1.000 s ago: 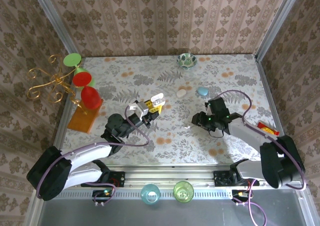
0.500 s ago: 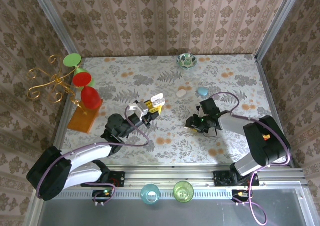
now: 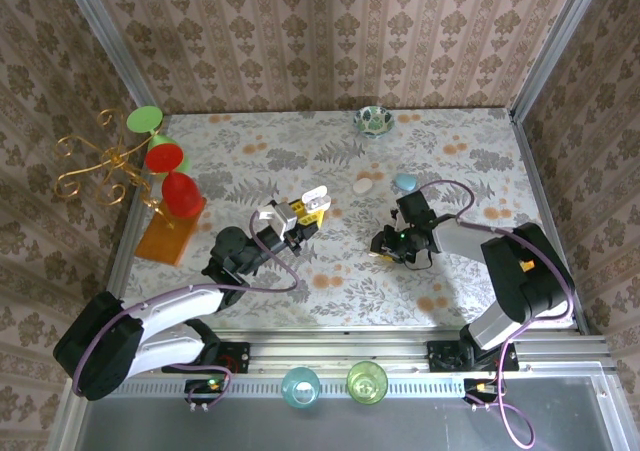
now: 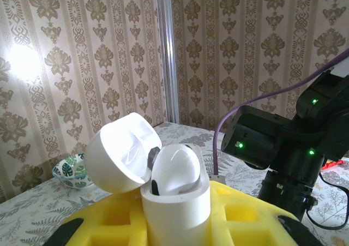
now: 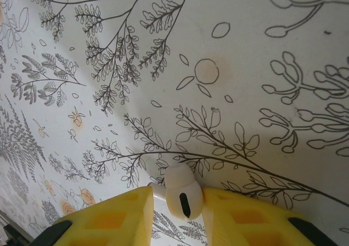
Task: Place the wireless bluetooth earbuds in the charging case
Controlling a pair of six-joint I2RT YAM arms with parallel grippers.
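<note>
My left gripper (image 3: 305, 211) is shut on a white charging case (image 4: 177, 208) and holds it upright above the table's middle. The case's lid (image 4: 122, 153) is swung open to the left. One glossy white earbud (image 4: 177, 167) sits in the case. To the right, my right gripper (image 3: 382, 251) is down at the patterned table. A second white earbud (image 5: 182, 194) lies on the cloth between its yellow pads (image 5: 117, 216). The stem touches the left pad and the body touches the right pad, and the gripper (image 5: 177, 202) is still closing on it.
A closed white case (image 3: 362, 185) and a pale-blue case (image 3: 405, 182) lie beyond the right gripper. A patterned bowl (image 3: 373, 120) stands at the back edge. A gold stand with coloured glasses (image 3: 165, 156) fills the left side. Two cups (image 3: 300, 384) sit below the front rail.
My right gripper has slid a little to the left over the loose earbud and its pads have narrowed onto it. The left arm and the case have stayed still.
</note>
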